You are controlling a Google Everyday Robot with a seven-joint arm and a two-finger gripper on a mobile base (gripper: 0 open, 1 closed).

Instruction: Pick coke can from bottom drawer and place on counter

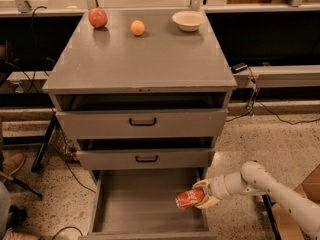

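Note:
The coke can (189, 198) is red-orange with white lettering and lies on its side in my gripper (202, 195), which is shut on it. I hold it above the right part of the open bottom drawer (145, 204), a grey tray pulled out at the foot of the cabinet. My white arm (265, 184) reaches in from the lower right. The counter (145, 59) is the glossy grey top of the cabinet, well above the can.
On the far edge of the counter stand a red apple (98, 17), an orange fruit (137, 27) and a white bowl (188, 20). The two upper drawers (142, 123) with black handles stand slightly open. Cables and a rail (280, 76) lie to the right.

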